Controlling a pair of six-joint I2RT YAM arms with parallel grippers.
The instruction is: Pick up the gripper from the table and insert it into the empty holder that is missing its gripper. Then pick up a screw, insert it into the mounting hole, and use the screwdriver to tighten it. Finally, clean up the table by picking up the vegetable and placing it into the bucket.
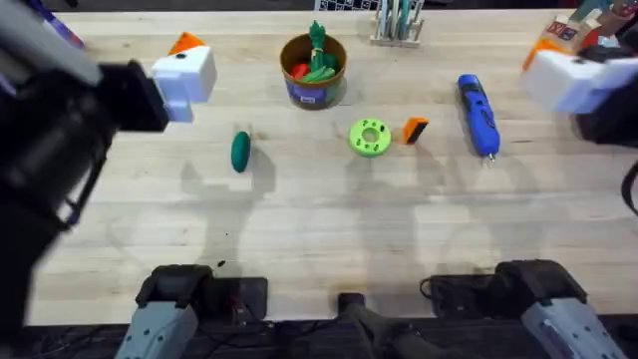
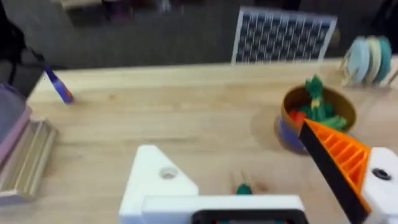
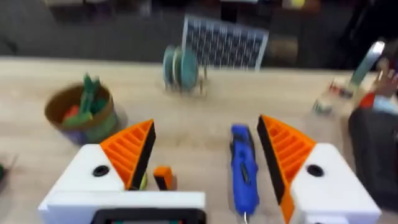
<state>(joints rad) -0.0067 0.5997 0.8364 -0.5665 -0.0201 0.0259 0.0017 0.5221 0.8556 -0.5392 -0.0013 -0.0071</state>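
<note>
On the wooden table (image 1: 329, 214), the green disc (image 1: 370, 137) sits mid-scene, with the loose orange gripper (image 1: 415, 130) lying just to its right, almost touching. Farther right of the disc lies the blue screwdriver (image 1: 478, 114), its dark tip pointing toward the arms' bases. Behind the disc and slightly left stands the bucket (image 1: 313, 70), already holding green and red vegetables. Well left of the disc rests a dark green vegetable (image 1: 240, 152), alone on the wood. The left gripper (image 1: 184, 72) hangs above the table far left of the disc, spread wide and holding nothing; its wrist camera shows one orange finger (image 2: 341, 160) opposite the bare white holder (image 2: 155, 180), which carries a mounting hole (image 2: 168, 173). The right gripper (image 1: 573, 75) hovers far right of the disc, beyond the screwdriver, its two orange fingers (image 3: 132, 149) parted wide and empty, with the screwdriver seen between them on the table below.
</note>
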